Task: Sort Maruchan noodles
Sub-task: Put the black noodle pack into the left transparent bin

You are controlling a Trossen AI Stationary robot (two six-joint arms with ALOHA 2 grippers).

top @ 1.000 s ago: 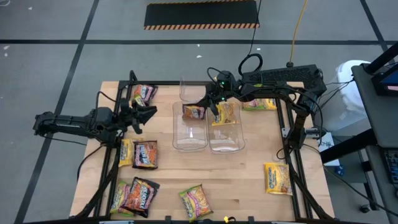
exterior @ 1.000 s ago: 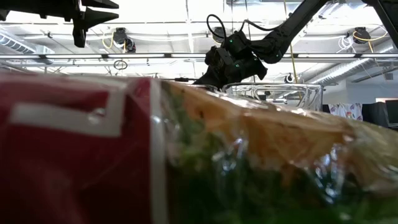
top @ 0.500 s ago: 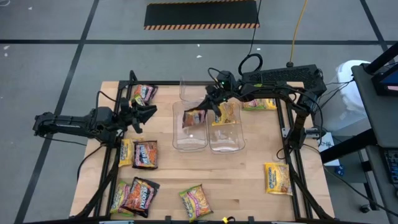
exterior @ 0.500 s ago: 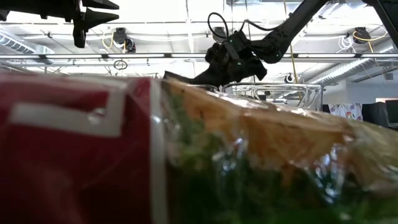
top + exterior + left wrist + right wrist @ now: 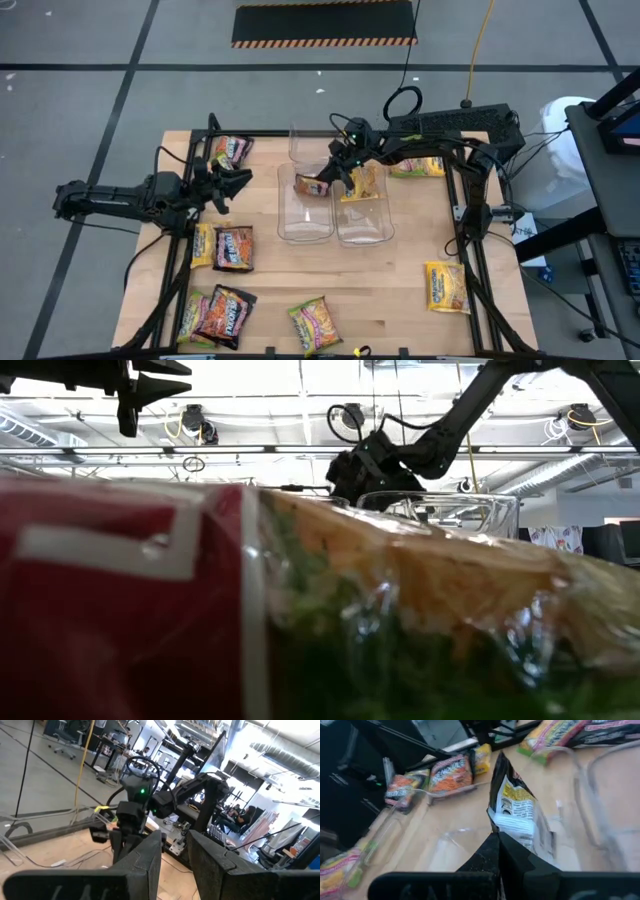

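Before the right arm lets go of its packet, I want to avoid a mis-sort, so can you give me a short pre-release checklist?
1. Right end effector shut on the dark brown plastic noodle packet: ok.
2. Packet over the left of the two clear plastic bins: ok.
3. That bin holds no other packet: ok, as far as the high view shows.
4. Neighbouring clear bin holds a yellow packet, so colours stay apart: ok.
5. Left end effector open, away from the bins at the table's left edge: ok.
6. Packet clear of the bin rim: cannot tell.
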